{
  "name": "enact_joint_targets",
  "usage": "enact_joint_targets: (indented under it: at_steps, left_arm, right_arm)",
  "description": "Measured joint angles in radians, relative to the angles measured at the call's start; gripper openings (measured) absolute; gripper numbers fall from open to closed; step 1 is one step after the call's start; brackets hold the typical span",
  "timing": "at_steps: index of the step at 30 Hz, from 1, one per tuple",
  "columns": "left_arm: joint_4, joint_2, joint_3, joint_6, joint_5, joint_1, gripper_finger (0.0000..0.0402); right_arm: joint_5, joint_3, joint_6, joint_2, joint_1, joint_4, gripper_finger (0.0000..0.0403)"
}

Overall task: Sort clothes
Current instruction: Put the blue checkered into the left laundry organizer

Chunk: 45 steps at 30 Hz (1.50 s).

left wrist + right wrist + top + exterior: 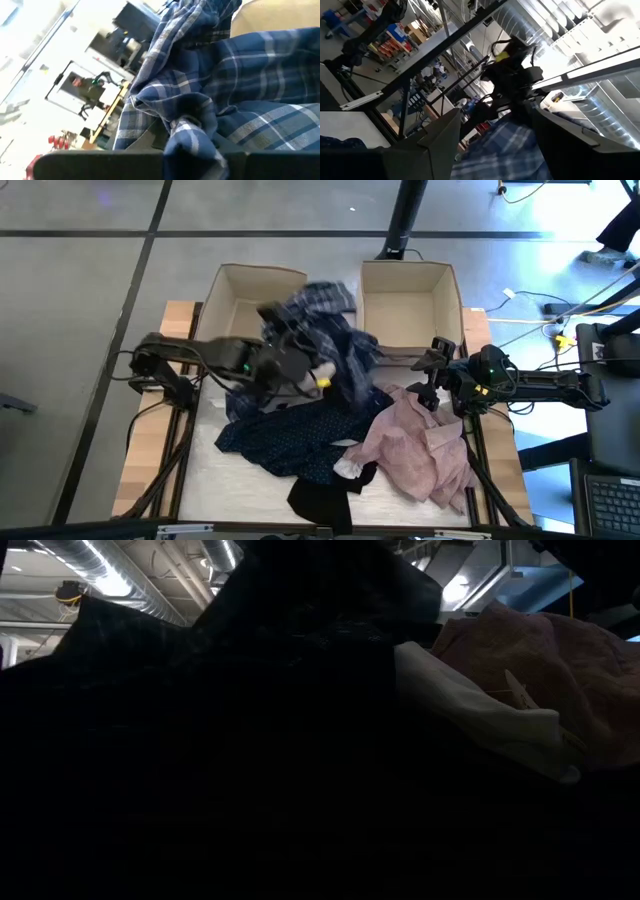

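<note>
- Between the two beige boxes' near edges, toward the left box (245,295), I have the left gripper (298,368) up off the table with the blue-white plaid shirt (330,330) bunched at its tip; my left wrist view shows a fold of plaid (187,130) pinched at the fingers, so I read them as closed on the cloth.
- On my right, the right gripper (432,370) waits with its fingers spread and empty, well above the pale pink shirt (420,440) and beside the right box (408,305).
- Much of the plaid drapes down onto the navy dotted shirt (290,442); I judge I must lift higher before travelling, or it may drag the navy one along.
- I want the whole shirt over the box mouth before letting go, since a trailing sleeve could hang over the rim.
- Nearer the table's front, the black piece (320,498) and the small white piece (350,468) lie untouched.
</note>
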Motion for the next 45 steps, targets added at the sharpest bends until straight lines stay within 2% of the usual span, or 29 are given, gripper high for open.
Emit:
enact_joint_targets:
  at_steps: [5, 13, 16, 19, 22, 24, 30, 34, 37, 40, 45]
  left_arm:
    - [0.059, -0.100, 0.000, 0.069, -0.003, 0.040, 0.0017]
    - [0.258, -0.234, 0.000, 0.243, -0.005, 0.112, 0.0021]
    - [0.370, -0.268, 0.000, 0.351, -0.004, 0.142, 0.0016]
    - [0.568, -0.288, 0.000, 0.520, 0.021, 0.170, 0.0016]
    - [0.841, -0.294, 0.000, 0.712, 0.088, 0.186, 0.0020]
    - [0.976, -0.296, 0.000, 0.794, 0.170, 0.201, 0.0021]
    - [1.187, -0.289, 0.000, 0.973, 0.394, 0.290, 0.0016]
    - [1.221, -0.290, 0.000, 1.009, 0.508, 0.374, 0.0022]
    - [1.204, -0.291, -0.004, 0.986, 0.523, 0.435, 0.0024]
    - [1.095, -0.292, -0.024, 0.932, 0.483, 0.485, 0.0022]
    - [0.743, -0.290, -0.068, 0.777, 0.359, 0.534, 0.0022]
  right_arm:
    - [0.024, 0.000, 0.000, 0.000, 0.000, -0.001, 0.0250]
    - [0.032, 0.000, 0.000, 0.000, 0.000, -0.001, 0.0250]
    - [0.033, 0.000, 0.000, 0.000, 0.000, -0.001, 0.0250]
    - [0.036, 0.000, 0.000, 0.000, 0.000, -0.003, 0.0250]
    - [0.052, 0.000, -0.001, 0.001, 0.000, -0.005, 0.0250]
    - [0.066, 0.000, -0.003, 0.001, 0.000, -0.009, 0.0250]
    - [0.109, 0.000, -0.005, 0.001, 0.000, -0.042, 0.0250]
    - [0.149, 0.000, -0.006, 0.001, 0.000, -0.054, 0.0250]
    - [0.180, 0.000, -0.008, 0.001, 0.000, -0.057, 0.0250]
    - [0.196, 0.000, -0.008, 0.001, 0.000, -0.058, 0.0250]
    - [0.197, 0.000, -0.008, 0.001, 0.000, -0.092, 0.0250]
